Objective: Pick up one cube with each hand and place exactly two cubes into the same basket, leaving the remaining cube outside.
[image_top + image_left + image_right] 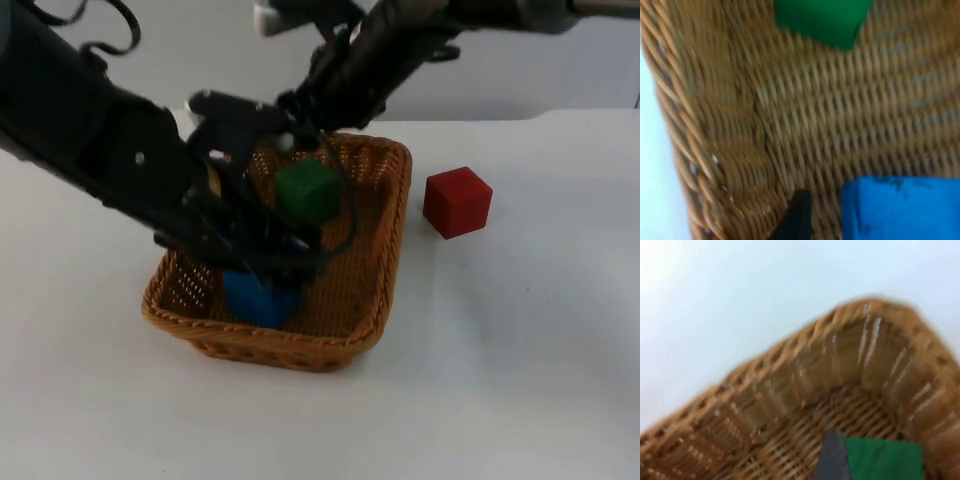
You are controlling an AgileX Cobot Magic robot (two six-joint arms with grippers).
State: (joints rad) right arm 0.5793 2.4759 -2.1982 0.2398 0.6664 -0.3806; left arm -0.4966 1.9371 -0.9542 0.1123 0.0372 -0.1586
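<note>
A brown wicker basket (385,290) stands mid-table. On its floor at the near end lies a blue cube (262,300). My left gripper (272,262) hangs just above it, open; in the left wrist view one black fingertip (797,215) stands a gap away from the blue cube (900,207). My right gripper (303,158) reaches in from the far side and is part open above a green cube (308,192), which lies in the basket's far half. Its grey fingertip (832,457) is clear of the green cube (885,459). A red cube (457,201) rests on the table to the basket's right.
Both arms crowd over the basket's far and left sides. White table (520,380) surrounds the basket. The grey partition wall (560,70) closes off the back.
</note>
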